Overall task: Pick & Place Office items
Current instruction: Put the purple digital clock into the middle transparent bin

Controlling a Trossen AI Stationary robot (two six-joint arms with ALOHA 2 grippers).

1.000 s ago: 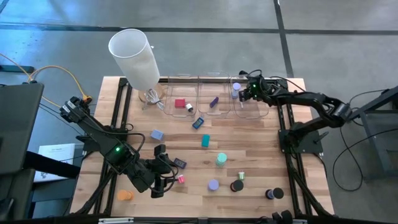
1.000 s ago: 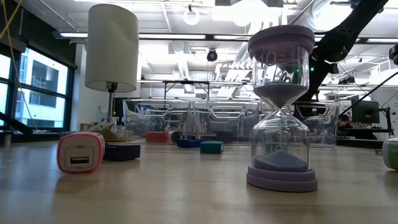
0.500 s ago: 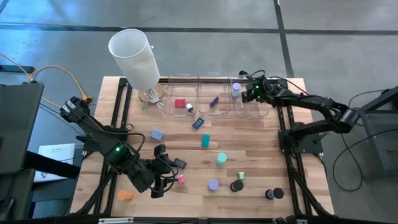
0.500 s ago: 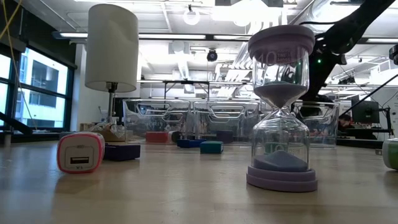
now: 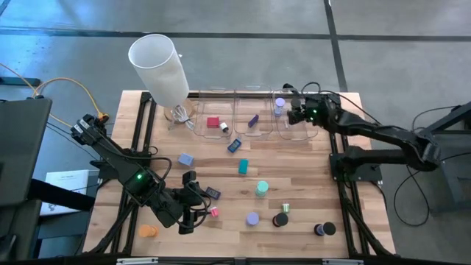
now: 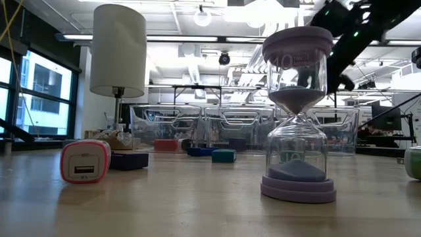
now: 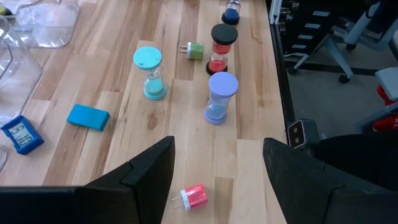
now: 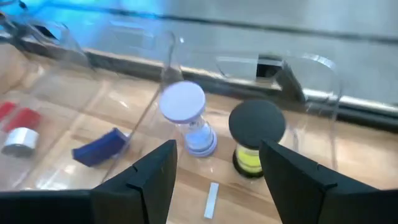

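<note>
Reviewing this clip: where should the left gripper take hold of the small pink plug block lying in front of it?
Grip the pink plug block across its rounded body, coming straight down with the open left gripper. It lies on its side with prongs pointing sideways, so avoid that end.

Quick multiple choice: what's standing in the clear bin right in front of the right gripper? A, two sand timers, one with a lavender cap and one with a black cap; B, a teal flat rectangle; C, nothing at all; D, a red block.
A: in the right wrist view the lavender-capped timer and the black-capped timer stand upright side by side inside the clear bin, just beyond the open right gripper.
</note>
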